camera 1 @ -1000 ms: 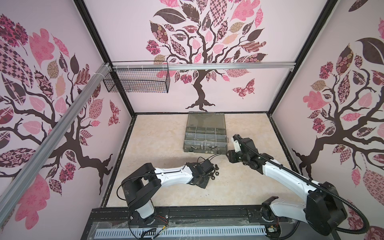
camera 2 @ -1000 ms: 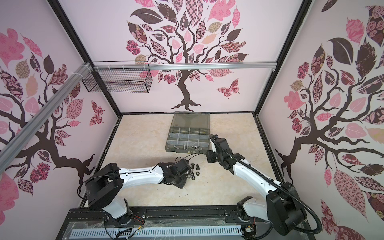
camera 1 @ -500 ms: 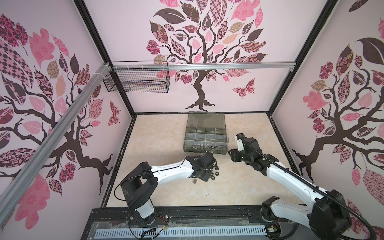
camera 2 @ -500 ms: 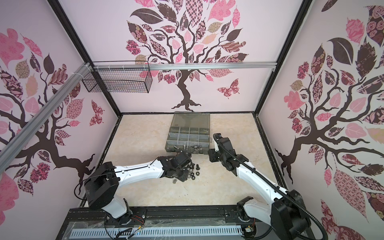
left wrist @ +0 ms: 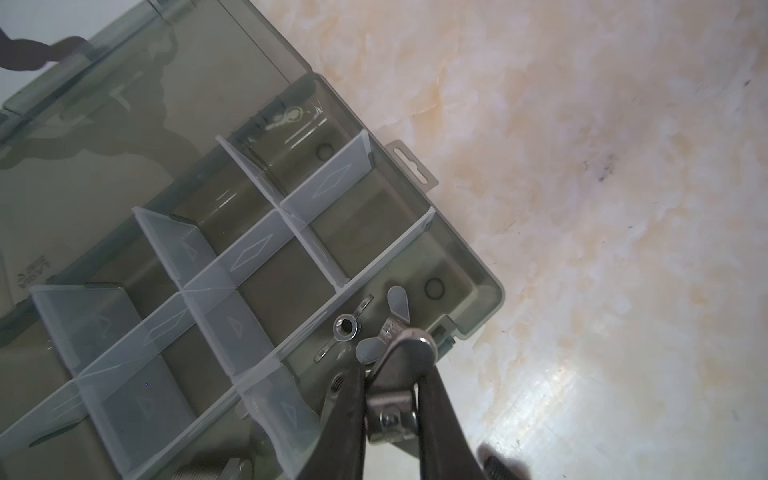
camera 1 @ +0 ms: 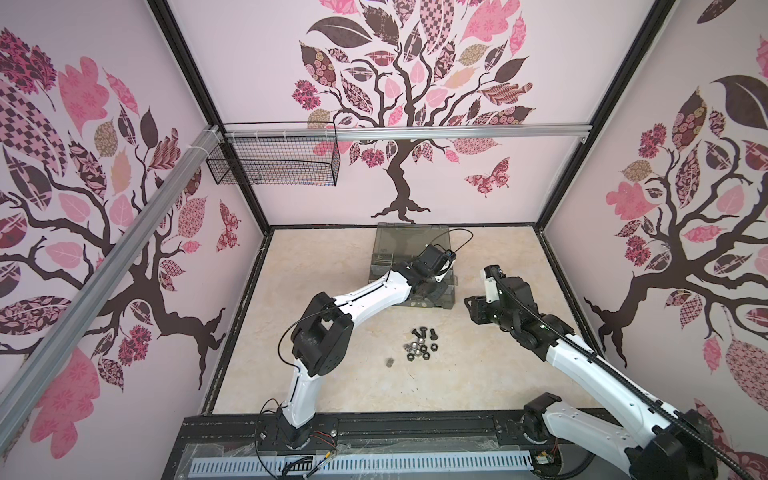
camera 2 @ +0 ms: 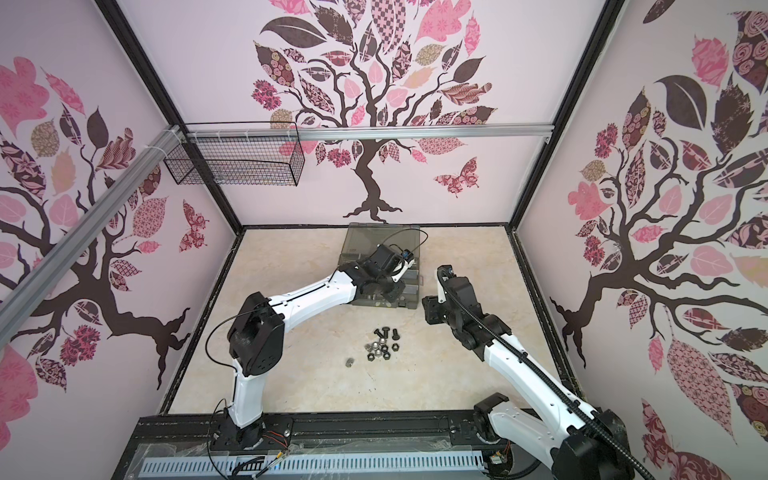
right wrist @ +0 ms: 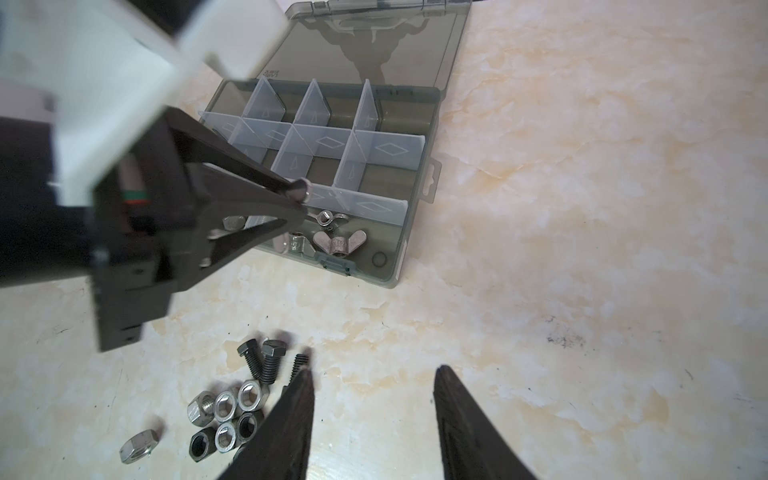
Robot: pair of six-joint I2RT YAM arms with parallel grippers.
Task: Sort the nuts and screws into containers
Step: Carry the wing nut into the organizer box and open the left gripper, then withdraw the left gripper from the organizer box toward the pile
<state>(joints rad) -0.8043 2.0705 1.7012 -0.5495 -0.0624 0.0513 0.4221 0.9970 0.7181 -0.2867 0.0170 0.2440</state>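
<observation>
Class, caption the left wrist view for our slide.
Left claw grips a silver wing nut over a corner compartment of the organizer case holding other wing nuts.

My left hand [left wrist: 390,371] has come off the loose pile [camera 1: 422,345] of nuts and bolts on the desk [camera 1: 332,257] and swung back over the organizer case [camera 1: 409,239]. It now hangs above the front corner compartment [left wrist: 436,266] with a wing nut [left wrist: 405,353] pinched in its jaws. The pile, which that arm covered a second ago, now lies in plain sight in both top views.
</observation>
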